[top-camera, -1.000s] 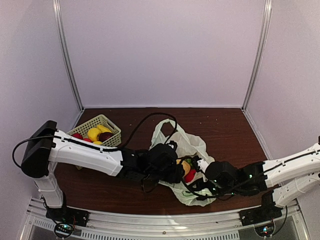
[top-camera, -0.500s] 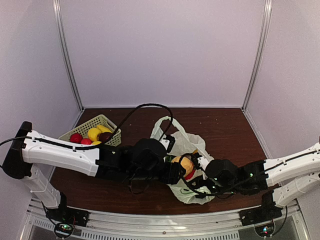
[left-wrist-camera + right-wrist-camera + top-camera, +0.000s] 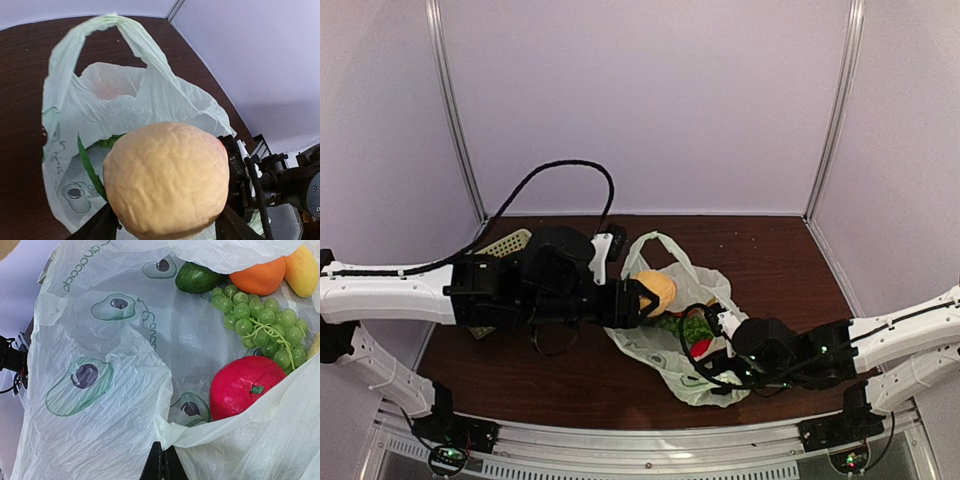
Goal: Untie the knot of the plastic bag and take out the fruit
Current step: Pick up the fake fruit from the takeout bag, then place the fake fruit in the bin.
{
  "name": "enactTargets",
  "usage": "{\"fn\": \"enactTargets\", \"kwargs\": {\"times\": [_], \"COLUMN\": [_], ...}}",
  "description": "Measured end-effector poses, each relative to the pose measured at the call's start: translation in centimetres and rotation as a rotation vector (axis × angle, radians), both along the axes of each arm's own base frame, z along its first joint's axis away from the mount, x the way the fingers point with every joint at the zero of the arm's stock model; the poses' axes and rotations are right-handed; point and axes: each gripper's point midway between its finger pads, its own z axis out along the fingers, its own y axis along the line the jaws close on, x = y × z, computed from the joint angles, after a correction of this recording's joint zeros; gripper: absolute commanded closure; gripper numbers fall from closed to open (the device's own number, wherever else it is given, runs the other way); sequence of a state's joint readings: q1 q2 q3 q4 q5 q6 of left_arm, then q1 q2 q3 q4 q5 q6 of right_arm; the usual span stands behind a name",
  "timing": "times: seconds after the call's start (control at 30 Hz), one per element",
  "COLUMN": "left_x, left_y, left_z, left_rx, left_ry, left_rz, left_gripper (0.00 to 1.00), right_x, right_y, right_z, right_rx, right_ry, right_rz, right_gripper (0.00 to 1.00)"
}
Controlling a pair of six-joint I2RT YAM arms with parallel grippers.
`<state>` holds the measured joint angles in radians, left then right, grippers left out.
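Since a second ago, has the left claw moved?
Yes. The left claw, gripping the peach-coloured fruit, has pulled out of the plastic bag toward the basket.

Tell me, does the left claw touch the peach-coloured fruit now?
Touching. In the left wrist view, the fingers of the left claw press on both sides of the peach-coloured fruit, gripping it.

Dark brown wood-grain table [image 3: 780,250], pale lilac walls [image 3: 650,100] at back, L & R, slim silver posts [image 3: 455,110] in both back corners, ribbed metal rail [image 3: 650,435] along near edge, soft even light
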<state>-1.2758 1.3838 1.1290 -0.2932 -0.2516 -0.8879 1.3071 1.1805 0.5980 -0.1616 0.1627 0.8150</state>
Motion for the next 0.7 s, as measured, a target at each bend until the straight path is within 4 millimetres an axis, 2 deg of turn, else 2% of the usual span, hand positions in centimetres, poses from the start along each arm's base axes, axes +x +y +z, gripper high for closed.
{"fn": "enactTargets", "kwargs": {"times": [0.13, 0.2, 0.3, 0.43, 0.5, 0.57, 0.7], "left_x": [3.3, 5.5, 8.8, 12.5, 13.5, 14.2, 14.5], "left_y": [3.4, 5.8, 10.3, 17.9, 21.1, 24.0, 28.8], "left_z": [2.3, 3.8, 5.3, 6.4, 5.7, 4.2, -1.1], "left_rx": [0.008, 0.005, 0.012, 0.041, 0.071, 0.110, 0.217], "left_ry": [-0.030, -0.053, -0.088, -0.127, -0.126, -0.104, 0.001], "left_rz": [0.075, 0.129, 0.237, 0.419, 0.493, 0.555, 0.648], "left_gripper": [0.34, 0.34, 0.34, 0.34, 0.34, 0.34, 0.32], "right_x": [0.0, 0.1, 0.2, 0.3, 0.3, 0.3, 0.3], "right_y": [-0.1, -0.1, -0.1, -0.2, -0.2, -0.1, -0.1], "right_z": [0.1, 0.2, 0.6, 0.7, 0.7, 0.6, 0.3], "right_rx": [0.002, 0.005, 0.016, 0.018, 0.019, 0.017, 0.005], "right_ry": [-0.001, -0.004, -0.011, -0.014, -0.014, -0.014, -0.013], "right_rz": [-0.002, -0.006, -0.014, -0.016, -0.016, -0.016, -0.014], "right_gripper": [1.00, 1.00, 1.00, 1.00, 1.00, 1.00, 1.00]}}
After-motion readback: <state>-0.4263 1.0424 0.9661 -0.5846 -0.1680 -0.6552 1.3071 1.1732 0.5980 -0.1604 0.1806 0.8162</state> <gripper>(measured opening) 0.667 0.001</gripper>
